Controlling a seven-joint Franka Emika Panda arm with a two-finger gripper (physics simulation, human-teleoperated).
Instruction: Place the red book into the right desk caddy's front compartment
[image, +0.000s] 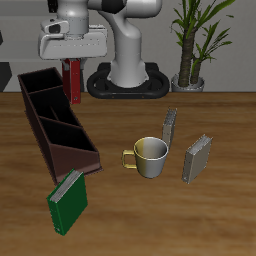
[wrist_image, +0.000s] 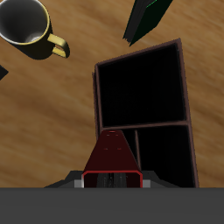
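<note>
My gripper (image: 70, 66) is shut on the red book (image: 71, 82), which hangs upright below the fingers, above the back half of the right desk caddy (image: 45, 140). The caddy is a long dark maroon box with dividers. In the wrist view the red book (wrist_image: 111, 157) juts out from the gripper (wrist_image: 111, 180) over a divider of the caddy (wrist_image: 95, 96). The caddy's dark open compartment nearest the table's front edge lies just beyond the book's tip.
A green book (image: 68, 200) leans by the caddy's front end and shows in the wrist view (wrist_image: 153, 17). A yellow-beige mug (image: 150, 157) stands mid-table, also in the wrist view (wrist_image: 26, 26). Two grey books stand beside it. A potted plant (image: 192, 50) is at the back.
</note>
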